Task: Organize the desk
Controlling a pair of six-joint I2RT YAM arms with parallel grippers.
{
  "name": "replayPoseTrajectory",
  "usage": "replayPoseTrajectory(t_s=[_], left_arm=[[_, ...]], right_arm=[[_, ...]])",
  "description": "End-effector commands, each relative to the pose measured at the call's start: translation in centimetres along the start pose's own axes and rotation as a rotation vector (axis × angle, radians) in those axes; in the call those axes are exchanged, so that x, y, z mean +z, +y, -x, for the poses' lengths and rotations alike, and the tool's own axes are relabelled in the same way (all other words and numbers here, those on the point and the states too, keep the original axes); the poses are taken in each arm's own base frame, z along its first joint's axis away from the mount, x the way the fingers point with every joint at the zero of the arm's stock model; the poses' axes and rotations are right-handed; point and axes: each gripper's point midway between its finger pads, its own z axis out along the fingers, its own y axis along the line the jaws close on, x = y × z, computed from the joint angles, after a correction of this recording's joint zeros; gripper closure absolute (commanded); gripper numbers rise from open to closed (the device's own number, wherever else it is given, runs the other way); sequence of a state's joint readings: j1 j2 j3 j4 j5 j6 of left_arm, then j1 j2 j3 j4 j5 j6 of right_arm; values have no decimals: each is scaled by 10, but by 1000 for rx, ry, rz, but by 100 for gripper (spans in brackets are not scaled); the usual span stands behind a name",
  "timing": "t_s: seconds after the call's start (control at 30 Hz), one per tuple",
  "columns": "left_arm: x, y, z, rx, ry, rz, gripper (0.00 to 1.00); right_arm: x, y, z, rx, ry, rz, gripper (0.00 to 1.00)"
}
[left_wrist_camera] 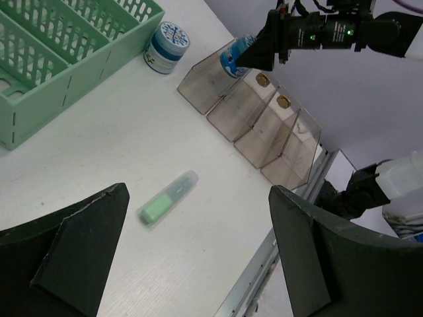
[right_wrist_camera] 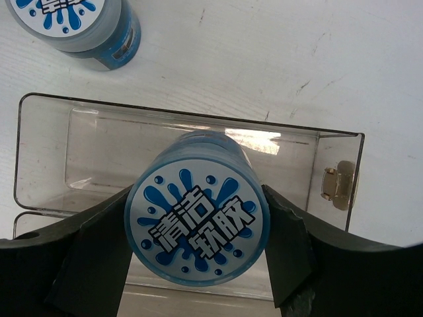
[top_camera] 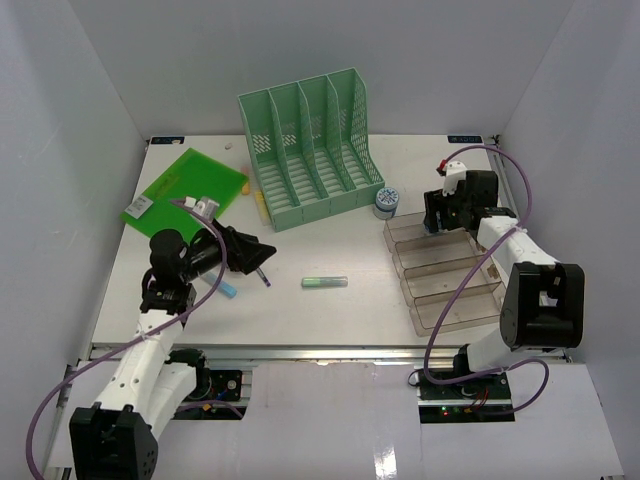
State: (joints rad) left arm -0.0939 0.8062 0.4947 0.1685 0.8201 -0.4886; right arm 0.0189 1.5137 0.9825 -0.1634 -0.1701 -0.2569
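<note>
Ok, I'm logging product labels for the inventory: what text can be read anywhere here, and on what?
"清洁软胶": lid of the blue jar above the clear tray.
Second jar beside the tray: same blue-drop lid, but its print is cut off and unreadable.
White label at the green board's corner: too small to read.

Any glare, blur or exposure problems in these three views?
Right wrist: glare streak on the clear tray wall, while the jar label is sharp. Left wrist: green highlighter slightly soft, left claw near-black with little detail. Top external: even light, only soft shadows on the desk.
</note>
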Motion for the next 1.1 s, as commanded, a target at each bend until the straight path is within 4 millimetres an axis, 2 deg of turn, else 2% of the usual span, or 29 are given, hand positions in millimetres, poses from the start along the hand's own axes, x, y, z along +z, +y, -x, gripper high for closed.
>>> replayPoseTrajectory(t_s=[0.0,0.03,0.07,0.13,0.23,0.27,0.33,0.4,0.5,0.57,0.6,0.67,0.8,1.07], left_arm=[[23,-16,-15,-71,29,-14,2],[31,-20,-17,-84,37,-7,2],[38,-15,-14,-95,18,45,2],[61,-27,-20,-122,52,73,2],[97,-23,-22,-167,106,178,2],[119,-22,-19,-177,127,223,2],[150,-15,-33,-178,193,369,2],[182,-14,-38,-153,225,469,2],[236,-10,-44,-107,267,638,2],[267,-8,-49,-85,294,706,2],[287,-9,-52,-72,307,725,3],[315,-7,-52,-54,306,737,5],[346,-1,-53,-34,262,728,7],[363,21,-76,18,247,726,6]], right_arm=[[-6,-4,33,-19,-101,1,6],[-10,-2,37,-22,-117,9,3],[-14,0,41,-27,-130,17,2],[-30,9,53,-53,-171,54,6],[-65,26,66,-94,-264,160,10],[-76,36,66,-96,-283,214,10],[-109,63,67,-117,-360,352,10],[-120,76,46,-98,-376,414,10],[-141,71,42,-70,-465,423,10],[-144,63,30,-18,-480,423,10],[-148,57,29,6,-489,413,10],[-153,51,28,35,-502,419,10],[-155,46,21,89,-496,433,10],[-158,47,22,115,-498,452,10]])
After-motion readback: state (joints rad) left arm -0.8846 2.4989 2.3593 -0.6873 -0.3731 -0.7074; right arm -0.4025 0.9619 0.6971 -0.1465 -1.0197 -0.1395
